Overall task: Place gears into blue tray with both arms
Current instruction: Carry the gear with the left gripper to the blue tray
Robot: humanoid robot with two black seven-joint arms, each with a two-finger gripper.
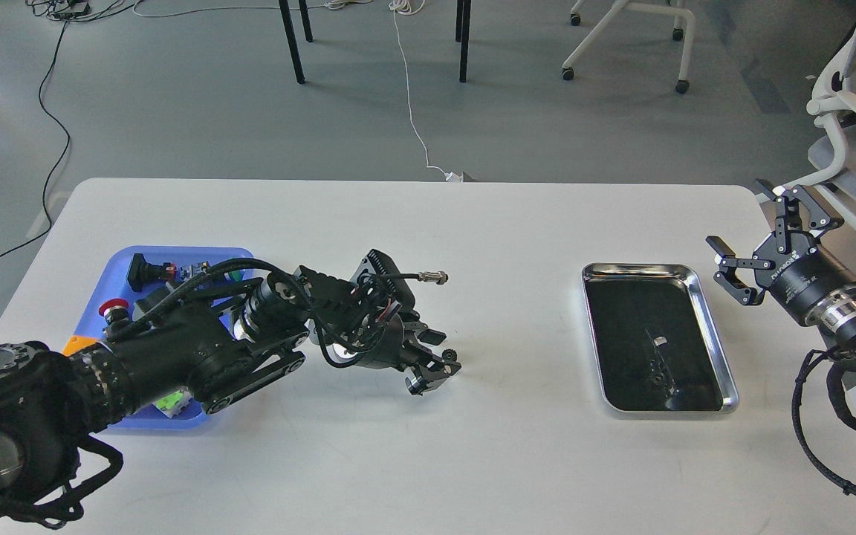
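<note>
**Left pincer grips a gear over the table; right pincer spread wide at the far edge**

Left gripper sits low over the white table, between the two trays, its fingers drawn narrow around a small black gear whose toothed edge shows at the fingertips. It lies tilted on its side, pointing to the right, with cables looped around the wrist and a silver connector sticking out behind it. Its arm runs back to the lower left, crossing over the blue tray.

That tray lies near the table's left edge and is partly hidden by the arm. Inside it are push-button switches, one with a red cap, plus a green piece and an orange piece showing at the near side; whether any gears lie in it cannot be told.

Well to the right stands the steel tray, with a shiny rim and dark bottom. A few small dark gears seem to lie in it toward its near half, hard to make out against the bottom, beside a small pale bit.

Right gripper hovers beyond the table's right edge, apart from the steel tray, its two fingers spread wide and holding nothing.
</note>
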